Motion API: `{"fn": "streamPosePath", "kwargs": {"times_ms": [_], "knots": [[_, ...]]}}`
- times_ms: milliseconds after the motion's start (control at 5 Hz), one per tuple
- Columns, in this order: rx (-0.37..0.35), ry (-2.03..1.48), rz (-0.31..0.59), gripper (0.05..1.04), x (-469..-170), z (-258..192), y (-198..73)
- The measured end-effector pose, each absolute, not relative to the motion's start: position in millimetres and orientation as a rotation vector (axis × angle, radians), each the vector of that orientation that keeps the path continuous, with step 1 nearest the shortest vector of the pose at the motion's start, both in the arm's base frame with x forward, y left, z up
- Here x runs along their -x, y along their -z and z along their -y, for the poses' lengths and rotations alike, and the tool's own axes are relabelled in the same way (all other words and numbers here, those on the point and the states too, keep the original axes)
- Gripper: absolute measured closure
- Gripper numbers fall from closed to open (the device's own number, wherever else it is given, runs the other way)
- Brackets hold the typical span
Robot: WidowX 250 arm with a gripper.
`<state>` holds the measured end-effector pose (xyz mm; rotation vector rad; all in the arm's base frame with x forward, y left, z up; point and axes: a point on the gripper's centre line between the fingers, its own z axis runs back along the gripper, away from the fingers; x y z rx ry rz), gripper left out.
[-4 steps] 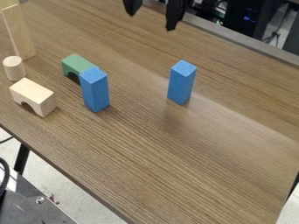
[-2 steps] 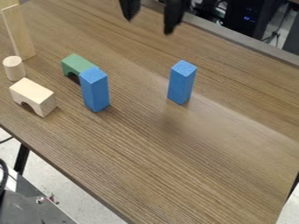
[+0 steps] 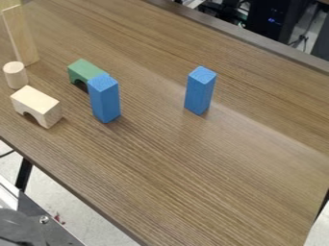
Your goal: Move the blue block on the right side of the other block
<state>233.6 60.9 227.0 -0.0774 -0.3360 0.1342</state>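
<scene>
The tabletop (image 3: 193, 168) is looked down on from up high, at a slant. It is seen from a little way back, so a big part is fitted in — but the near right corner is cut off. The view is turned: the near and far edges are both shown sloping down to the right. Some floor (image 3: 83, 211) is seen past the near edge.

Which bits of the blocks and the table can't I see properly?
All in the camera view:
Green arch block: one end is hidden behind the left-hand blue block.
Right-hand blue block: its back is hidden by its own front.
Yellowish piece in the top left corner: cut off by the picture's edge.
Table: the bottom edge cuts off its near part.
</scene>
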Motion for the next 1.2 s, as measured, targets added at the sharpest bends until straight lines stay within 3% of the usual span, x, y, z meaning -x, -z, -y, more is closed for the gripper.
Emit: {"fn": "streamPosePath", "kwargs": {"times_ms": [200, 600, 800, 1200], "knots": [[0.061, -0.033, 0.238, 0.083, -219.5, -71.7, -214.3], [0.021, 0.184, 0.055, 0.083, -222.3, -93.6, -168.0], [-0.003, 0.245, 0.036, 0.083, -229.3, -101.8, -155.3], [-0.024, 0.316, 0.049, 0.083, -215.9, -104.7, -129.4]]}}
